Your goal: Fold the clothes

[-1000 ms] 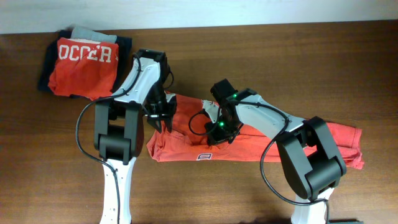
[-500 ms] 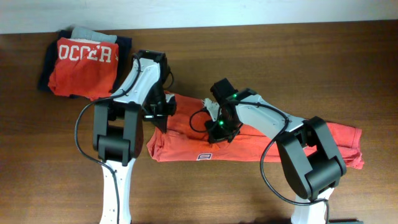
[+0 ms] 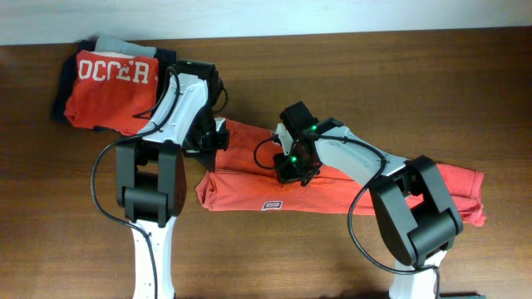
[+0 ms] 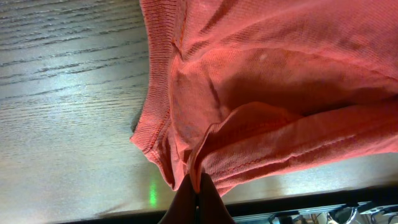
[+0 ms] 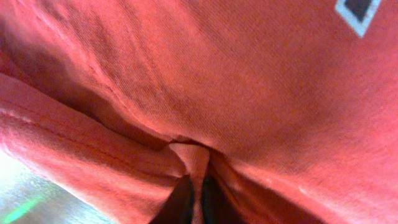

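The clothes are a coral-red T-shirt (image 3: 249, 187) spread crumpled across the middle of the table, its small hem label (image 3: 272, 208) near the front edge. My left gripper (image 3: 214, 141) is at the middle of the shirt's left edge. In the left wrist view the clothes (image 4: 280, 93) hang bunched just above the wood, and the left gripper (image 4: 196, 198) is shut on a fold of the edge. My right gripper (image 3: 293, 169) is over the shirt's middle. In the right wrist view the right gripper (image 5: 196, 193) pinches a narrow ridge of the clothes (image 5: 249, 74); the label (image 5: 357, 9) shows at top right.
A stack of folded clothes (image 3: 112, 91), topped by a red shirt with white letters, sits at the table's back left, close to my left arm. The brown wooden table (image 3: 432, 83) shows at the back right and along the front.
The left gripper shut on the shirt's left edge, then drew it up and toward the back left. The right gripper shifted slightly toward the back with its pinch of fabric.
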Available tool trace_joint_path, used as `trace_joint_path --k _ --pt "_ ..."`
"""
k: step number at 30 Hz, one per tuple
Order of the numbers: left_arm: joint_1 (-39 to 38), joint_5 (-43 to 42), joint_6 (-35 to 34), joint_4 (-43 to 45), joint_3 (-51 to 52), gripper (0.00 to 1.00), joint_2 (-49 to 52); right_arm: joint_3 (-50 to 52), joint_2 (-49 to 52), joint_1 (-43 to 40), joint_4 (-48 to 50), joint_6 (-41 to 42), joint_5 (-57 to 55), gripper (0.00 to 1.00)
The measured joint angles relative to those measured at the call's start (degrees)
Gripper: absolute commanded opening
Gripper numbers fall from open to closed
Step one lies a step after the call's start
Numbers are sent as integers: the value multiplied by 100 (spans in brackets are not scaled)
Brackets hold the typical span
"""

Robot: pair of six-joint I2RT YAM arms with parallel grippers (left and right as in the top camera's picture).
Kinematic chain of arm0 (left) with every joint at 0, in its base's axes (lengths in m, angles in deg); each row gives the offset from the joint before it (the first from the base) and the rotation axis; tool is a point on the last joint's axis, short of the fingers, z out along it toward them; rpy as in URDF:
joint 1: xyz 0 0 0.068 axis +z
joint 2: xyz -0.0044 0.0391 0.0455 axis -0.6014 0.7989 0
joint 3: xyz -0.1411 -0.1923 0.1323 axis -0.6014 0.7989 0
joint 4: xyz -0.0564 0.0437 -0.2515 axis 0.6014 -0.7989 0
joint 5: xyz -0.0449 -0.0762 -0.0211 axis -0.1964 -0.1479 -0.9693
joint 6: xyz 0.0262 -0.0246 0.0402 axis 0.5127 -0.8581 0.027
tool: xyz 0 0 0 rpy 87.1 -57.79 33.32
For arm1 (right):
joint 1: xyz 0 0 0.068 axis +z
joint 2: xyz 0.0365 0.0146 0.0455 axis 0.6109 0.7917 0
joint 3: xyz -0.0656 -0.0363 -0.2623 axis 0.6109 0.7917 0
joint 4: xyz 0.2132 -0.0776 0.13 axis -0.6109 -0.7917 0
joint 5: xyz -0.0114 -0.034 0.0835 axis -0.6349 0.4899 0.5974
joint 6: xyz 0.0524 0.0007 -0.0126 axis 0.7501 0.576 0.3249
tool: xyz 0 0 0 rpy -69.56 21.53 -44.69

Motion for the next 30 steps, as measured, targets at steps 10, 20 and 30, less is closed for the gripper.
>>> trace_joint_path --k 10,20,30 --pt "0 61 -26 48 4 38 0 -605 0 -33 -505 -284 -33 66" --pt "-4 -13 -66 31 -511 34 0 -1637 -42 -111 -1735 -562 -275 37" --pt "-400 -247 -61 570 -824 2 -44 -1532 -52 -595 -2341 -619 -835 8"
